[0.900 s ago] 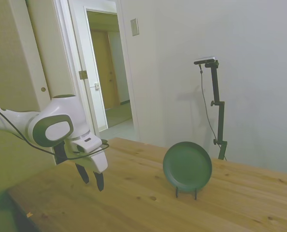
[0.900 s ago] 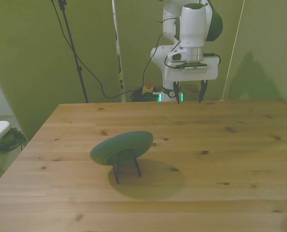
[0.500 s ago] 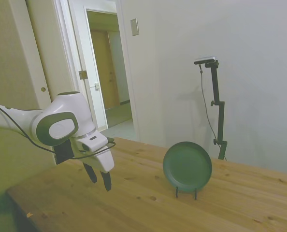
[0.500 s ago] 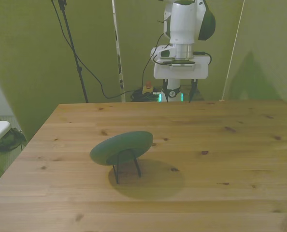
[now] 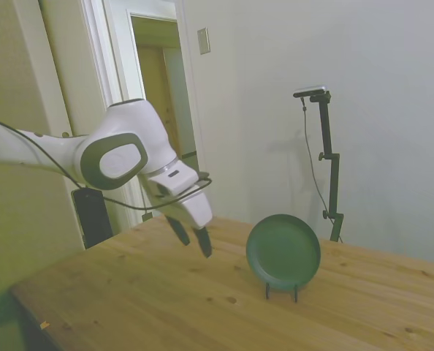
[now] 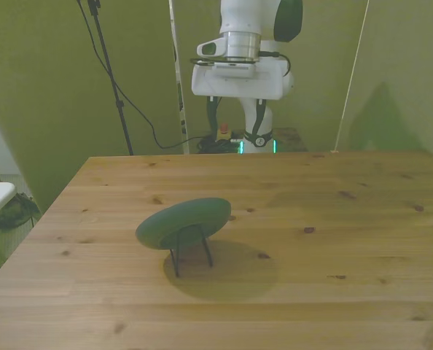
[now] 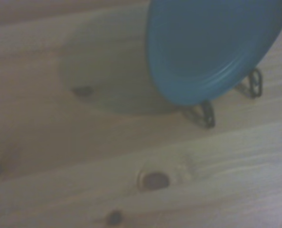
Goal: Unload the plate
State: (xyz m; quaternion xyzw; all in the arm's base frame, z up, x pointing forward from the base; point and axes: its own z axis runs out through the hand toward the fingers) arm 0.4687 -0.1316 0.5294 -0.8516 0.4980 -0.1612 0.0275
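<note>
Side view shows you the end effector (image 5: 195,238) hanging with fingers spread wide above the surface (image 5: 166,307), apart from the plate (image 5: 283,251) propped on its wire stand (image 5: 281,292).

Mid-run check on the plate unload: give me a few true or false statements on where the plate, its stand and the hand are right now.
1. The plate stands nearly upright, propped on a thin black wire stand. True.
2. The hand is closed on the plate's rim. False: it is open, holds nothing, and is apart from the plate.
3. The plate lies flat on the wooden table. False: it leans on edge in the stand.
4. In the side view the hand is above the table, on the doorway side of the plate. True.
5. Food sits on the plate. False: its green face is bare.
</note>
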